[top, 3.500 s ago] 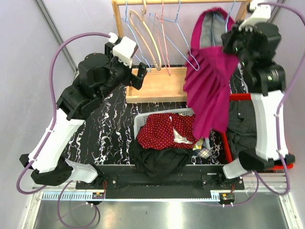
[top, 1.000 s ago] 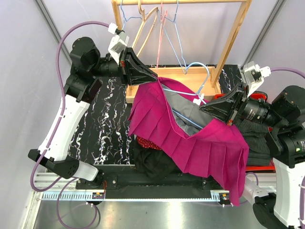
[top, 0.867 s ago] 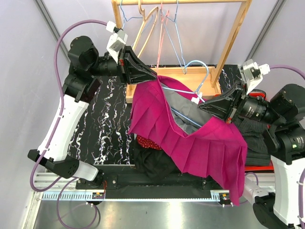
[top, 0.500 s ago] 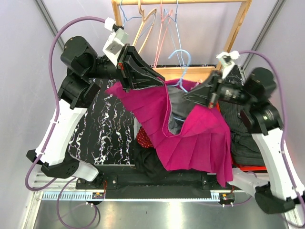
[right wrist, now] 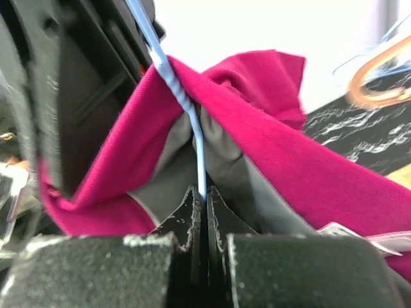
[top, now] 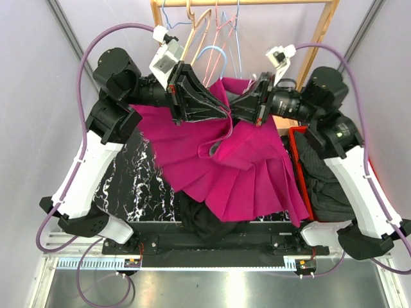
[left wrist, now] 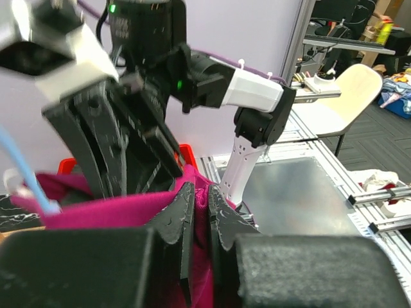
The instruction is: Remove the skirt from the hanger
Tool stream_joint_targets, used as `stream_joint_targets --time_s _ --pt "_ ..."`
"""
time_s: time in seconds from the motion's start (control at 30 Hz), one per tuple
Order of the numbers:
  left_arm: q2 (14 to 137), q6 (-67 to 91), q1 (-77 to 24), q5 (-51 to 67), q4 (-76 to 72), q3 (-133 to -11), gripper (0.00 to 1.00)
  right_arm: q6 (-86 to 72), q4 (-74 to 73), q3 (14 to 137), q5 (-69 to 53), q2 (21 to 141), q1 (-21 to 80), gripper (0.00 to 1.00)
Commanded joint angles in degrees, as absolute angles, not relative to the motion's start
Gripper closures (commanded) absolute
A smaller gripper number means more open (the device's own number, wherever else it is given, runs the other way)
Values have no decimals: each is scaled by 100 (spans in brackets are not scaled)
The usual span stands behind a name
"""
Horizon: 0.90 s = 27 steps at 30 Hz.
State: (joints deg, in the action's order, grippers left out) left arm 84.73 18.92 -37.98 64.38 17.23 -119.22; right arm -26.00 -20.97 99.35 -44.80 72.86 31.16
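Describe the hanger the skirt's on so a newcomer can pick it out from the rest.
Start at the wooden rack at the back of the table. Just in front of it a magenta skirt is held up by the left gripper. You want the pale blue wire hanger running through the skirt's waistband, pinched in the right gripper. The other hangers hang bare on the rail.

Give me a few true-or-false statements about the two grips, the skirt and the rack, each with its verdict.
1. The right gripper is shut on the blue hanger wire. True.
2. The left gripper stands open, clear of the skirt. False: it pinches the magenta fabric.
3. The skirt lies folded in the red bin. False: it hangs between the two grippers, draped over the table.
4. Spare hangers hang on the wooden rack. True.
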Motion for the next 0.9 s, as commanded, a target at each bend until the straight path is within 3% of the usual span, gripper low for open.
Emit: stream_joint_targets --time_s 0.0,0.17,0.3,0.33,0.4,0.5,0.67,0.87 --pt "8060 1521 -3605 6503 1986 -11927 100 -1917 -2301 11010 -3500 6989 3129 100" --pt "7770 538 -3076 6364 2976 -11847 100 -1284 -3890 11917 -2910 6364 3129 100" --pt "7690 246 -3067 6127 3173 -11856 100 -1502 -3938 11401 -3058 5890 3129 100" --pt "7682 203 -3067 6091 3182 -11865 95 -1590 -3885 11243 -3207 5749 3120 100" --pt "7664 150 -3067 5968 3182 -11900 49 -1810 -3683 10751 -3304 5591 3129 100" --pt "7638 36 -3067 5863 3225 -11857 1 -1995 -3350 10197 -3419 5432 3129 100" --pt "7620 -359 -3050 5257 3533 -11909 1 -2136 -2690 9511 -3700 5273 3129 100" --pt "7752 -1685 -3032 4757 4113 -11893 1 -2171 -2637 9535 -3797 5370 3129 100"
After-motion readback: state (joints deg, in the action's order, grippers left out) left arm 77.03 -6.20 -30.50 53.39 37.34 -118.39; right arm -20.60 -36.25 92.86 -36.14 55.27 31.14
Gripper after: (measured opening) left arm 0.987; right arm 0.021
